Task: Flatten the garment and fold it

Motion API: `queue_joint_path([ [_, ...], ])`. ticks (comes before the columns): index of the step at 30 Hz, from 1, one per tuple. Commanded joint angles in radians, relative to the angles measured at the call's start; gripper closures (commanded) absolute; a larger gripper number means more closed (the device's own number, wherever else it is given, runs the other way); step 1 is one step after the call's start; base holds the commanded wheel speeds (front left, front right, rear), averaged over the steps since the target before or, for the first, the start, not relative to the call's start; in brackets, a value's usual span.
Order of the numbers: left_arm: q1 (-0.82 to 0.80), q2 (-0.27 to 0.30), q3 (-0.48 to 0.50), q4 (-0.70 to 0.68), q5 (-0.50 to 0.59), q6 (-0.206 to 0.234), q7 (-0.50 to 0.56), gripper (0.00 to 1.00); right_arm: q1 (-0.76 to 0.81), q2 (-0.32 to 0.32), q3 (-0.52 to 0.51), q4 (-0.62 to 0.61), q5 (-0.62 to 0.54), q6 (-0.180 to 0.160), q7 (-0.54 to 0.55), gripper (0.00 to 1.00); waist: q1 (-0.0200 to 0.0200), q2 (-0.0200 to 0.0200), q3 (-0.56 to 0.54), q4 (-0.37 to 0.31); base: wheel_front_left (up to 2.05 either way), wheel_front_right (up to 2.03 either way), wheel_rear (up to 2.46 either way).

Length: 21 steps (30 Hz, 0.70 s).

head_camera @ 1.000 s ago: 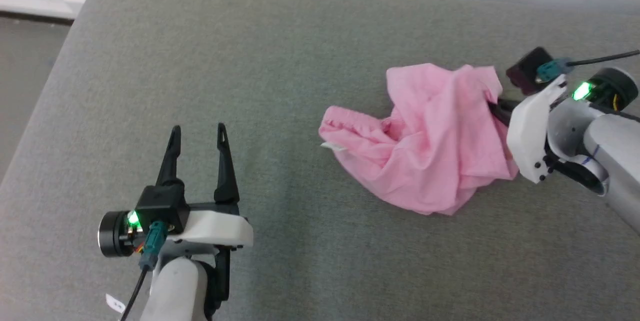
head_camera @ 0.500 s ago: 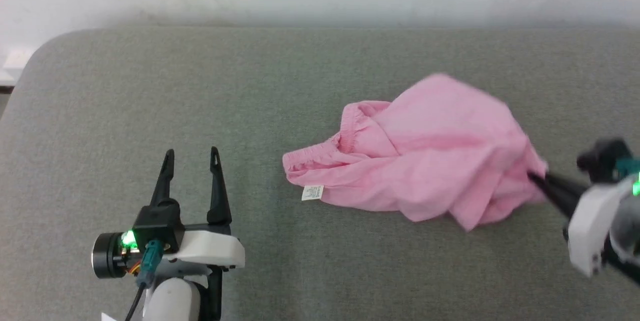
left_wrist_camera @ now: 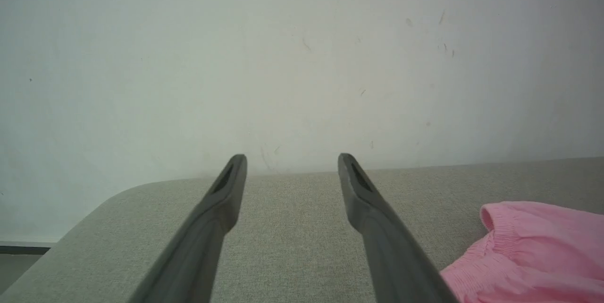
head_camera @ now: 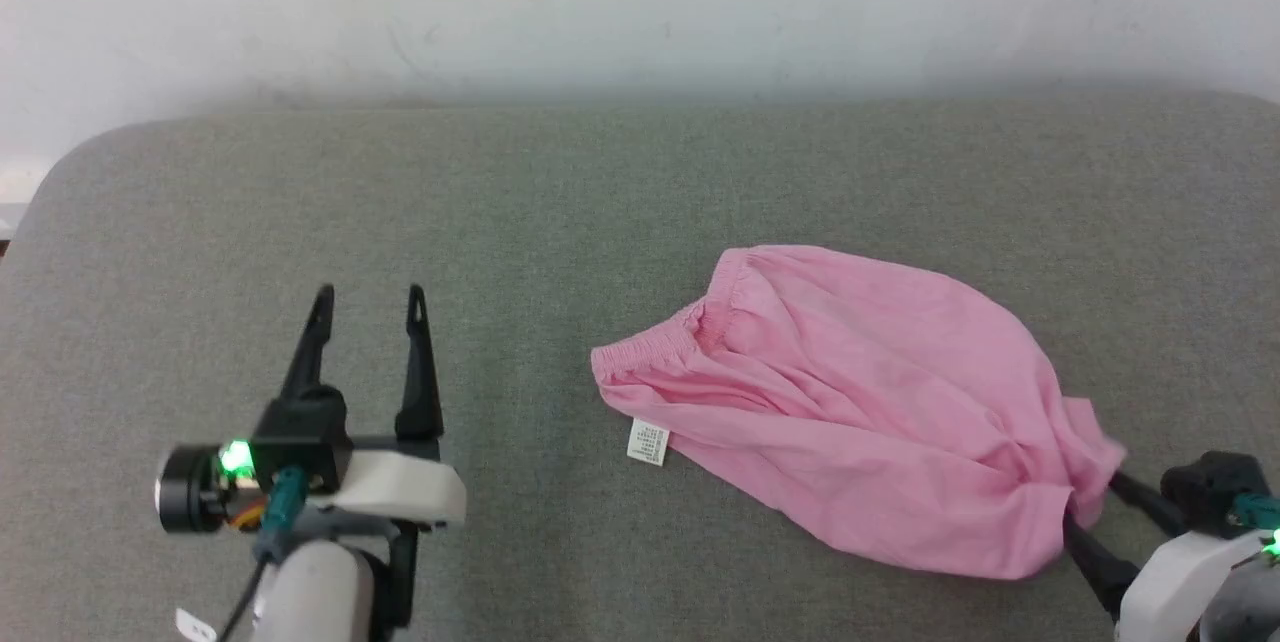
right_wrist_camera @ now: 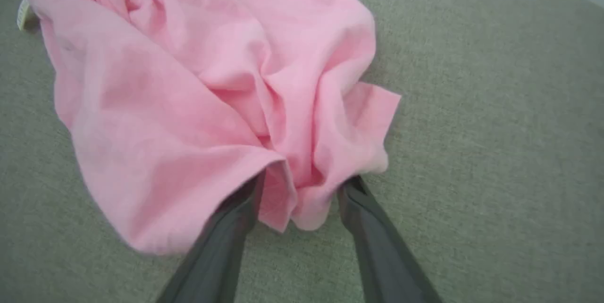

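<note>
A padded grey woven surface (head_camera: 500,202) carries the light pink thin fabric garment with a gathered elastic waistband (head_camera: 860,402). The garment lies spread right of centre, waistband toward the middle and crumpled hem at the lower right. The right gripper (head_camera: 1092,512) has its fingers parted there with the hem loose between them, gripping nothing, likely so the cloth settles flat. The left gripper (head_camera: 368,297), fingers wide and empty, hovers at lower left, well apart, probably placed to reach the waistband end near the small white sewn-in label (head_camera: 647,442).
</note>
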Motion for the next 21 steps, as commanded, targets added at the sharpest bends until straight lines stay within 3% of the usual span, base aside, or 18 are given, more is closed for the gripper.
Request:
queue_joint_path([
  [1,-0.032,0.017,0.005,0.001,0.011,-0.011,-0.005,0.00,0.016,0.014,-0.027,-0.025,-0.021,-0.001,-0.006,0.00,0.0001,0.0000,-0.010,-0.003,0.00,0.00,0.00],
  [6,-0.151,0.086,-0.004,0.042,0.028,-0.071,-0.005,0.00,0.094,0.097,-0.235,-0.211,-0.175,-0.001,-0.006,0.00,0.0001,0.0000,-0.027,-0.007,0.00,0.00,0.00],
  [11,-0.305,0.152,-0.045,0.159,0.049,-0.153,0.011,0.00,0.156,0.238,-0.408,-0.392,-0.317,-0.001,-0.015,0.00,0.0001,0.0000,-0.035,-0.017,0.00,0.00,0.00],
  [17,-0.500,0.166,-0.140,0.265,0.023,-0.228,0.146,0.00,0.182,0.387,-0.501,-0.495,-0.410,-0.001,-0.060,0.00,0.0001,0.0000,-0.028,-0.034,0.00,0.00,0.00],
  [21,-0.605,0.170,-0.295,0.342,-0.056,-0.241,0.286,0.00,0.182,0.445,-0.500,-0.498,-0.457,-0.001,-0.084,0.00,0.0001,0.0000,-0.013,-0.054,0.00,0.00,0.00],
])
